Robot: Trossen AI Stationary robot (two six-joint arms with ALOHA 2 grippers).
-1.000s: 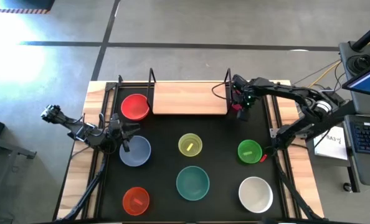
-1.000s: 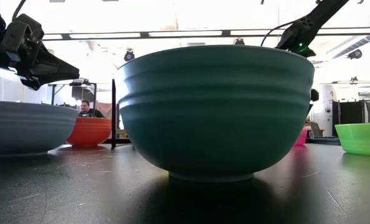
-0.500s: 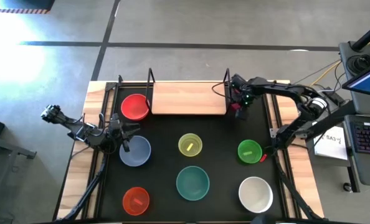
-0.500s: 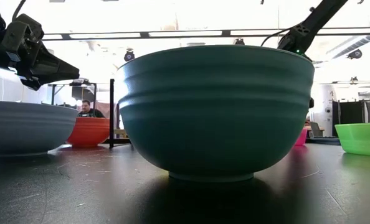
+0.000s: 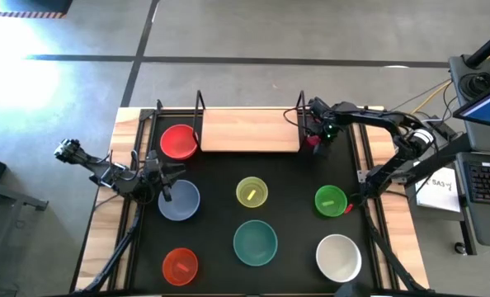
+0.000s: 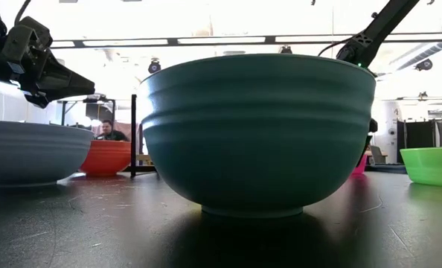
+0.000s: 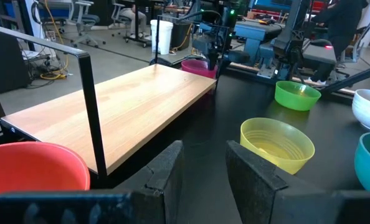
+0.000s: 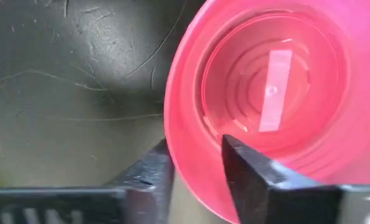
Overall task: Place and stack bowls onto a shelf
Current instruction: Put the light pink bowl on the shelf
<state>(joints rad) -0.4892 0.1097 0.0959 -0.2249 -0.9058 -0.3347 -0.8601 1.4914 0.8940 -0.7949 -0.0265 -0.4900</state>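
Your right gripper (image 8: 197, 165) has its jaws open astride the rim of the magenta bowl (image 8: 266, 93), one finger inside the wall and one outside, but it does not grip that rim yet. In the high view that gripper (image 5: 315, 136) sits just off the right end of the shelf (image 5: 249, 130), with the bowl (image 5: 313, 142) mostly hidden under it on the black mat (image 5: 294, 177).

Your left gripper (image 7: 203, 168) waits with its jaws a little apart and empty, above the blue-grey bowl (image 5: 179, 200), near the red bowl (image 5: 179, 142) at the shelf's left end.

The shelf board is bare. The other bowls are still on the mat: yellow (image 5: 251, 192), green (image 5: 331, 200), teal (image 5: 255, 242), white (image 5: 338, 256), orange-red (image 5: 180, 266).

Expect these bowls to be light, stiff and smooth-walled, probably plastic. A thin rim pinch should carry one, but the bowl will likely hang tilted and may swing or slip on the glossy wall if you move sharply. Keep the fingers well down over the rim, not at its very lip. For the larger teal and white bowls, take the rim the same way, and allow for more swing.

The black wire upright (image 5: 300, 111) stands right beside your right gripper, so the bowl probably has to rise above it before crossing onto the board.
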